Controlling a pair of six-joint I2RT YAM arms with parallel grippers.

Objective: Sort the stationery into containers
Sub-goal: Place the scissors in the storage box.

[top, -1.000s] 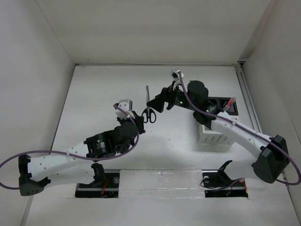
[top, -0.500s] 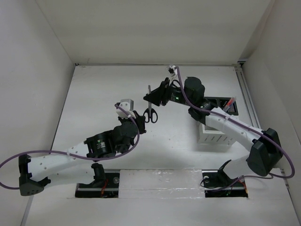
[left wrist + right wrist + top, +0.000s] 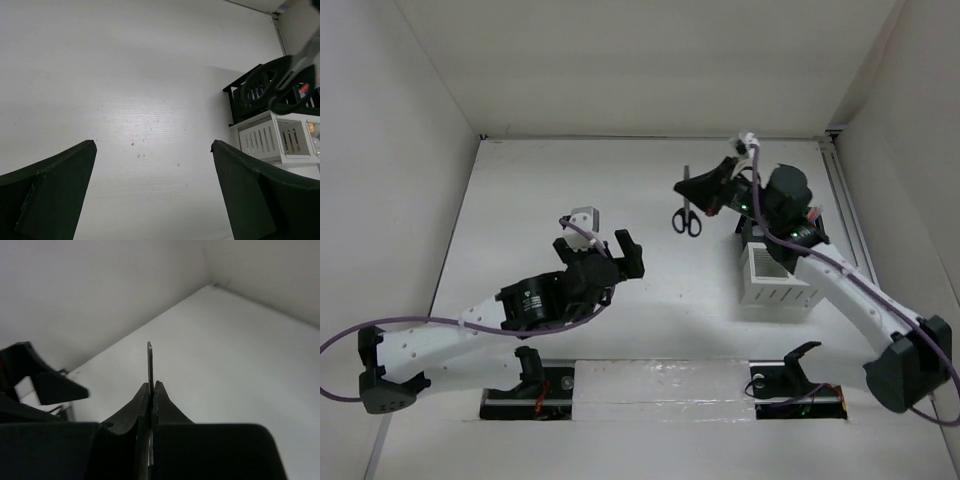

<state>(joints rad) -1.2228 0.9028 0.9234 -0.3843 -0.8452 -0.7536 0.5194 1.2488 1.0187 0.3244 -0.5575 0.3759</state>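
The black-handled scissors (image 3: 686, 205) hang above the table left of the containers, blades pointing to the far wall. My right gripper (image 3: 704, 190) is shut on their blades; in the right wrist view the thin blade (image 3: 149, 362) sticks out between the closed fingers of the right gripper (image 3: 154, 386). My left gripper (image 3: 601, 249) is open and holds nothing, back to the left over bare table; the left gripper (image 3: 152, 145) shows only tabletop between its fingers. The containers are a white slatted part (image 3: 775, 287) and black compartments (image 3: 257, 95) behind it, partly hidden by my right arm.
A bit of red stationery (image 3: 303, 89) shows in a black compartment and something orange (image 3: 311, 127) in the white one. White walls close the table at the back and on both sides. A rail (image 3: 847, 215) runs along the right edge.
My left gripper has opened and let go of the scissors. My right gripper has shut on the blades and carried them right, toward the containers.
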